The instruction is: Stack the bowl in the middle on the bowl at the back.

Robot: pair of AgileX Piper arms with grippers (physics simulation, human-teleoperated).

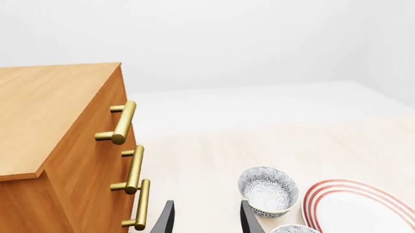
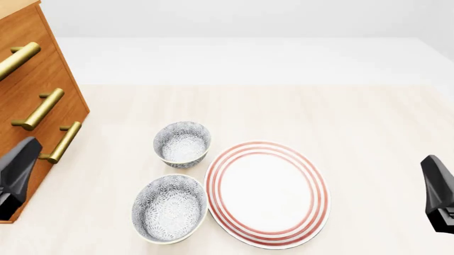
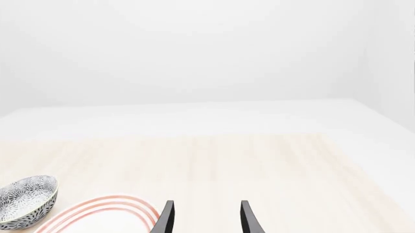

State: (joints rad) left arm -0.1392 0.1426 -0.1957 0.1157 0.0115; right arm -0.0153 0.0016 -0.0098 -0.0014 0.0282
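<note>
On the pale wooden bench two patterned bowls sit one behind the other, just left of a large red-ringed plate. The middle bowl lies nearer the arms, upright, its rim close to the plate's edge; the back bowl stands upright just behind it, with a small gap between the two and nothing inside either. A wooden drawer cabinet with brass handles stands at the left edge of the bench, well apart from the bowls. The left jaws are released, fingers spread with nothing between them, and hang low beside the cabinet, short of the bowls. The right jaws are likewise spread and empty, out past the plate's right side, clear of everything on the bench.
</note>
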